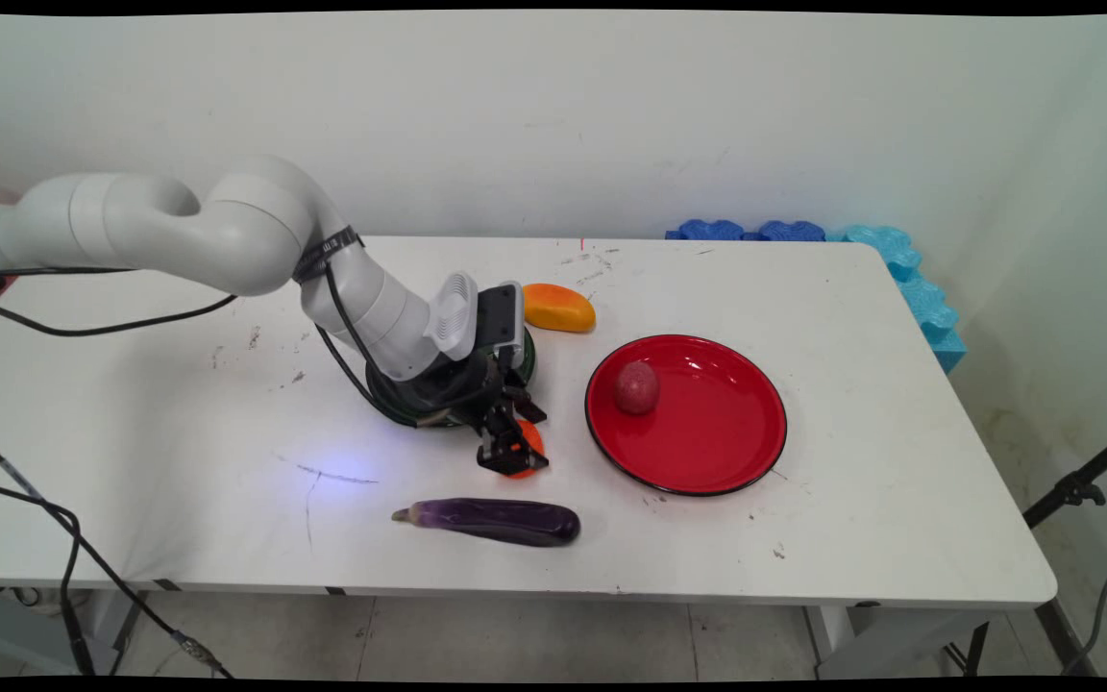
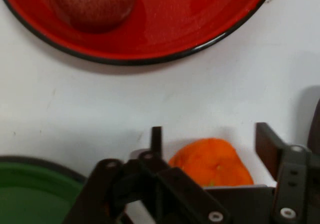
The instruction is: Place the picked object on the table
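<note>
My gripper [image 1: 513, 457] is down at the table near its middle, open, with its fingers [image 2: 156, 136] on either side of a small orange fruit [image 1: 533, 441]. In the hand view the orange fruit [image 2: 212, 163] lies between the two black fingers with narrow gaps on both sides, and the gripper [image 2: 210, 132] points towards a red plate [image 2: 200, 29]. The red plate [image 1: 717, 442] sits just right of the gripper and holds a reddish round fruit [image 1: 636, 387].
A dark green plate [image 2: 30, 194] lies under the arm's wrist, mostly hidden in the main view. A purple eggplant [image 1: 496, 520] lies nearer the front edge. An orange-yellow mango [image 1: 558, 308] sits behind the gripper. Blue foam pieces [image 1: 899, 259] line the far right corner.
</note>
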`<state>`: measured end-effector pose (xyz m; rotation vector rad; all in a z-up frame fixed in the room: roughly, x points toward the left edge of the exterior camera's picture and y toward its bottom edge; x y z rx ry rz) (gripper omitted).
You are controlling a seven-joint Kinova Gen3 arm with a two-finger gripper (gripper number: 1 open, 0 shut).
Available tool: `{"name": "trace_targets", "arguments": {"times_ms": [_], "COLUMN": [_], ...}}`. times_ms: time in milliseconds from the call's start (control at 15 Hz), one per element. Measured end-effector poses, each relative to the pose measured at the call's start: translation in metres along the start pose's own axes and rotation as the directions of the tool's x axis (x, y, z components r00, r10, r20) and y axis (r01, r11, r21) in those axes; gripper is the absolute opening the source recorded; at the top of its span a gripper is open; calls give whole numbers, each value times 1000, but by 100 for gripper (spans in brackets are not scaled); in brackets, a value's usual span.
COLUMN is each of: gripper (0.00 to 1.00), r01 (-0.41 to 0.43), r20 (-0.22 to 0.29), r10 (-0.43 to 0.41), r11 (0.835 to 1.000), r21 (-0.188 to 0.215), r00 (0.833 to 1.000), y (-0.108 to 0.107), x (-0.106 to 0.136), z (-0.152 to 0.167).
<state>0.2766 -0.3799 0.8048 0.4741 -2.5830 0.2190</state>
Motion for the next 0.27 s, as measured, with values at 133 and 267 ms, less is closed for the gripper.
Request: {"name": "trace_targets", "arguments": {"times_ms": [133, 267], "gripper": [100, 100], "r01": [-6, -4], "r20": [-16, -37], "r10": [6, 4], "r11": [1000, 1000], "r21": [0, 1], "r00": [1000, 999], "y": [1, 1], "x": [3, 8], "z": [-1, -6]}}
